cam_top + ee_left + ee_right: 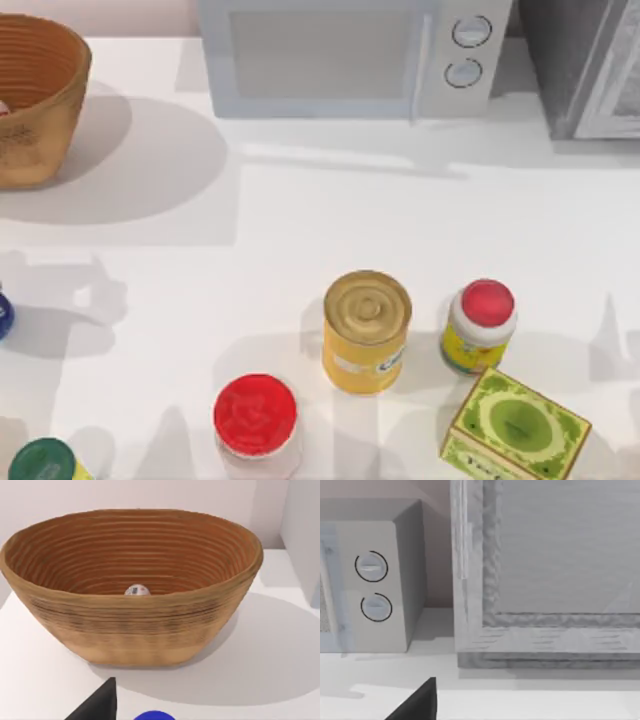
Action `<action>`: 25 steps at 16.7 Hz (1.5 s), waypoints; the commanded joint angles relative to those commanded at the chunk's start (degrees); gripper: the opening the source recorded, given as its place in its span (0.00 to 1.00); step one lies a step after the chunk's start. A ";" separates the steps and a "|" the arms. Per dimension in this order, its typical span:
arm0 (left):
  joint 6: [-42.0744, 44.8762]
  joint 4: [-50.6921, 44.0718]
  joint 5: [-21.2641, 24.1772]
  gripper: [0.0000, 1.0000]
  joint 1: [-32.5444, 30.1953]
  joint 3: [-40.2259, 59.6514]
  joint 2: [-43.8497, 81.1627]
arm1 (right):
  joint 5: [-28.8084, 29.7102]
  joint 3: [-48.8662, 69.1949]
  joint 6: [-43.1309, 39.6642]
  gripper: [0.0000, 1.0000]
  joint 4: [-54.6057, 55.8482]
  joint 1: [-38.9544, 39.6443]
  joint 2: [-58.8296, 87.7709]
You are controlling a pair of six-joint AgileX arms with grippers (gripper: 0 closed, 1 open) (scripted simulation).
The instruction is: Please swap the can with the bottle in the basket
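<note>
Along the near desk edge: green-lidded jar (42,462) at the left corner, red-lidded jar (256,416) left of centre, green box (516,428) tilted toward the right.
Just behind: can (366,331) upright near the middle, gold ribbed top up; red-capped yellow bottle (479,325) just beside it on the right, apart from the can, close to the box.
Blue object (4,313) cut off at the left edge.
Wide bare desk (300,230) between the groceries and the far edge.
At the far left corner: basket (135,585), partly off the top view; small pale rounded item low inside, possibly the bottle (137,590).
Far edge: microwave (350,55) centre, grey appliance (585,65) right corner.
One dark finger (100,705) of the left gripper facing the basket, one finger (417,702) of the right gripper facing the appliances; opening and hold: cannot tell for either.
</note>
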 joint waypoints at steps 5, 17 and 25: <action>2.08 -13.06 1.11 1.00 1.80 25.71 26.54 | 0.00 0.00 0.00 1.00 0.00 0.00 0.00; 7.45 -46.23 4.09 1.00 6.08 90.04 92.48 | 0.00 0.00 0.00 1.00 0.00 0.00 0.00; 9.44 -58.53 5.27 1.00 7.39 111.90 115.71 | 0.00 0.00 0.00 1.00 0.00 0.00 0.00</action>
